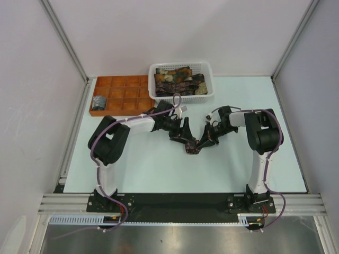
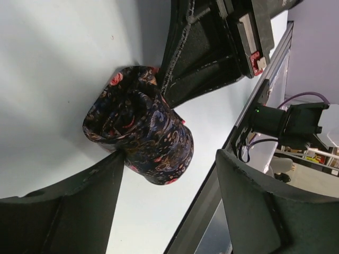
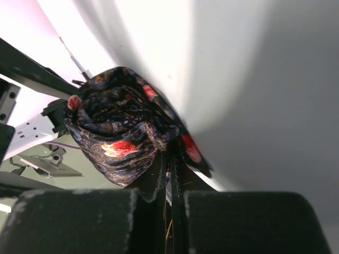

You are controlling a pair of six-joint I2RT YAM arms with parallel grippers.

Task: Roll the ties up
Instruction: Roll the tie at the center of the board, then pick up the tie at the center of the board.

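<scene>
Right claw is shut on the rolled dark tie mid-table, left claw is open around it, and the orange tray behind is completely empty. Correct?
Not quite. The orange tray is not empty: the top external view shows one rolled tie in a left compartment. The rest holds: the right claw is shut on the dark tie, and the left claw stands open around it.

Non-task items, upper part of the overhead view

White mesh basket at upper centre, on the pale surface. Orange compartment tray just left of the basket, nearly touching it. Metal frame rail runs along the lower edge.
</scene>
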